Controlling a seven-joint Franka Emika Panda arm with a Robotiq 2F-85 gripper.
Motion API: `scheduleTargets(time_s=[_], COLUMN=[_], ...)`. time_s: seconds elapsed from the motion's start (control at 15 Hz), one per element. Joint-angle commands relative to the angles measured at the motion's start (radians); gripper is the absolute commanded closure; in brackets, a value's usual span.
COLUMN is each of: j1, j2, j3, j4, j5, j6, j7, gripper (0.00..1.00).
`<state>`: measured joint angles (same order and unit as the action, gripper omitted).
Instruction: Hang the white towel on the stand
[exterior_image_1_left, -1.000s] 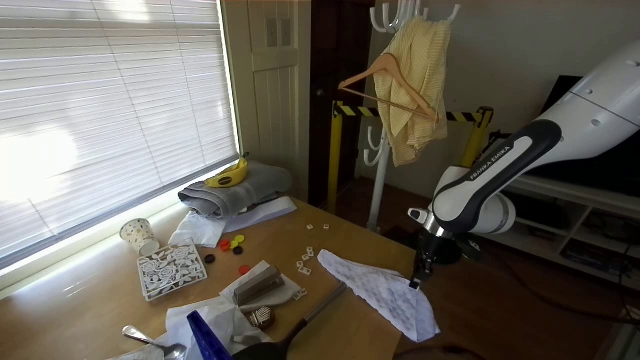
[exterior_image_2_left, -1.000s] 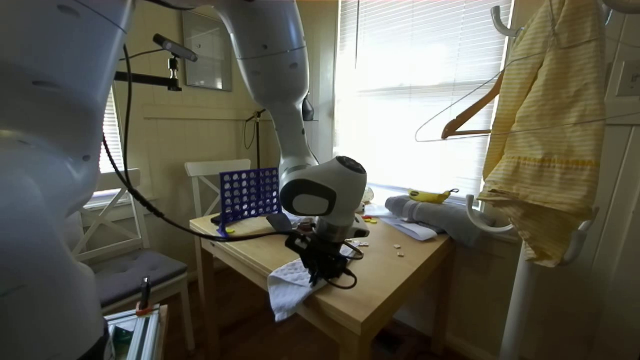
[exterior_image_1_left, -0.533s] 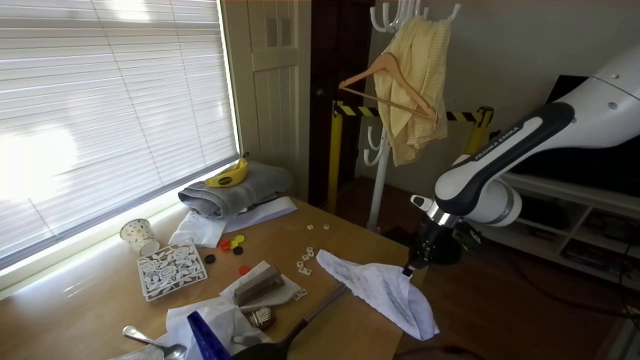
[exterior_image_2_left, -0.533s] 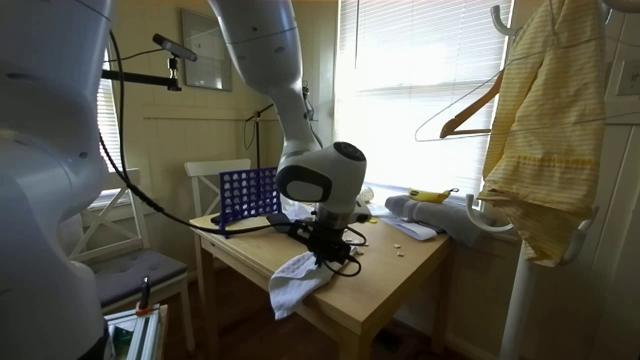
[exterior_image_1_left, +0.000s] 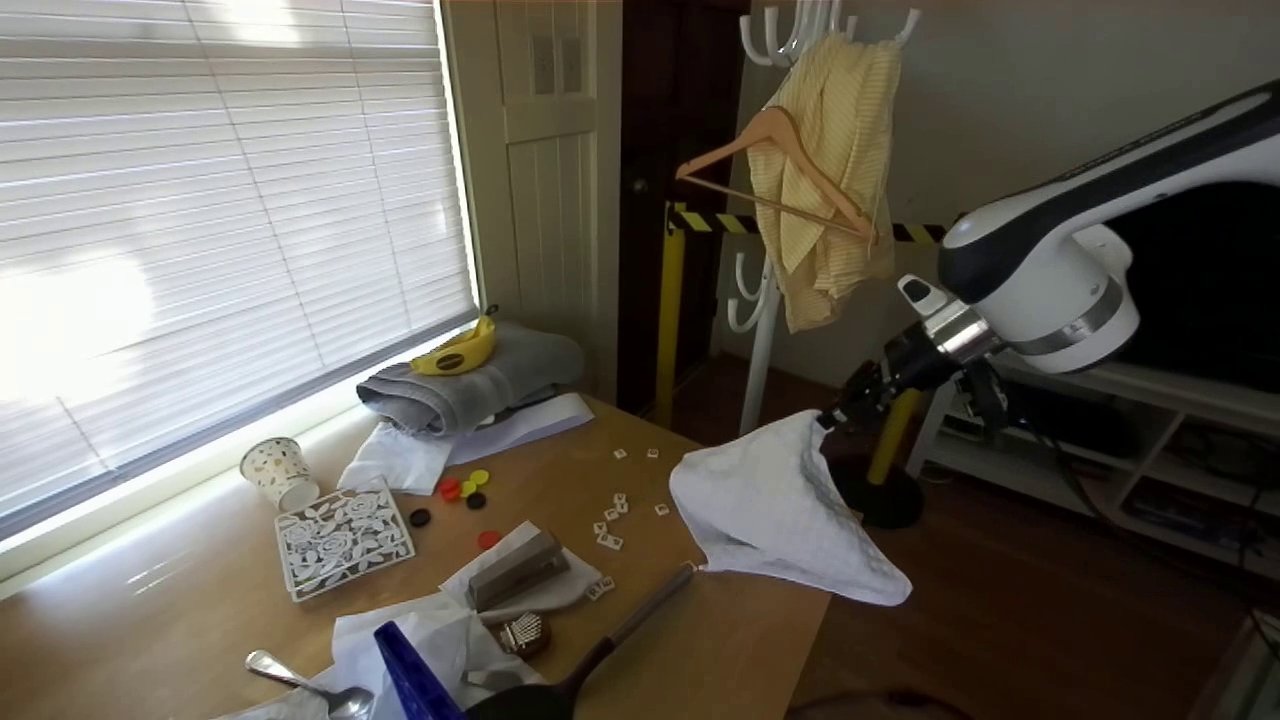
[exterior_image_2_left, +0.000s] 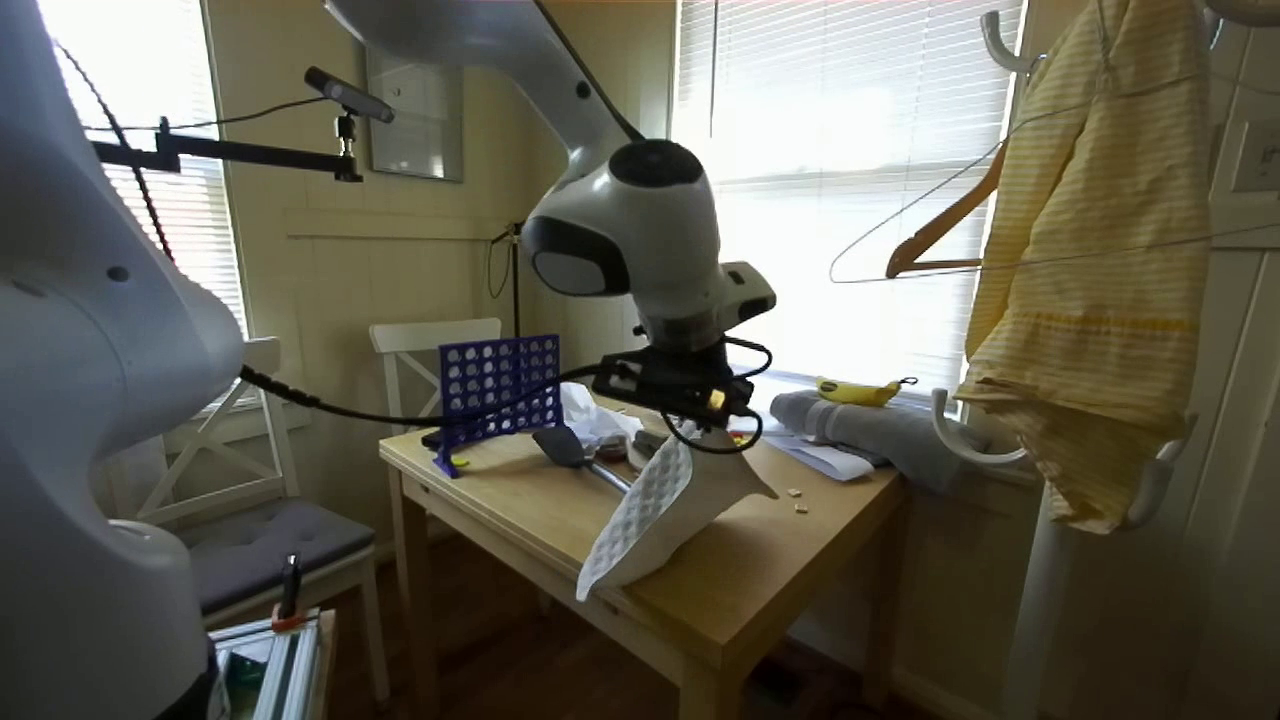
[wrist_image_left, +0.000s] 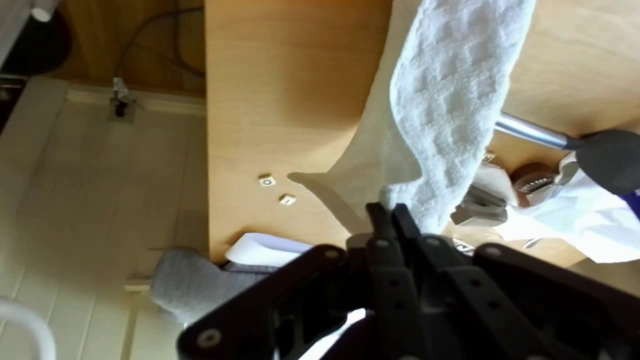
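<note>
One white towel (exterior_image_1_left: 770, 500), pinched in jaws, over table (exterior_image_1_left: 745, 635) edge; yellow cloth (exterior_image_1_left: 850, 130) on stand (exterior_image_1_left: 761, 370).

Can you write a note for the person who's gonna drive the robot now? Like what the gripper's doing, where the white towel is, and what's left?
Gripper: shut, pinching the top of the white towel.
Towel: hangs from the fingers over the edge of the table; I can't tell whether its lower end touches the tabletop.
Stand: past the table's edge, with a yellow striped cloth hanging on it.
Done: towel grasped and at least partly lifted.
Left: carry it to the stand, hang it, perhaps on a lower hook, then let go.
</note>
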<state>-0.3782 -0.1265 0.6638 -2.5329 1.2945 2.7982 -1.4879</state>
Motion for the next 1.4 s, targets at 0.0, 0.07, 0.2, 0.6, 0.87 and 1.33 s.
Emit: scheduleTargets(time_s=[0.0,0.07,0.2,0.6,0.87,1.33], j1=[-0.007,-0.009,-0.014,-0.022,-0.016,-0.033], j2=[-0.172,-0.218,-0.292,-0.284,-0.251,-0.270], j3=[0.026,0.033,0.036,0.032,0.045,-0.005], j4=[-0.110,-0.125,-0.138,-0.151,-0.118,0.105], j5=[-0.131,-0.160,-0.185,-0.296,-0.265,-0.364], j6=[0.063,0.079,0.091,0.103,0.133,0.047], j7=[0.172,0.204,0.267,0.364,0.368,0.243], gripper=[0.99,0.99,0.99,0.95,0.99,0.99])
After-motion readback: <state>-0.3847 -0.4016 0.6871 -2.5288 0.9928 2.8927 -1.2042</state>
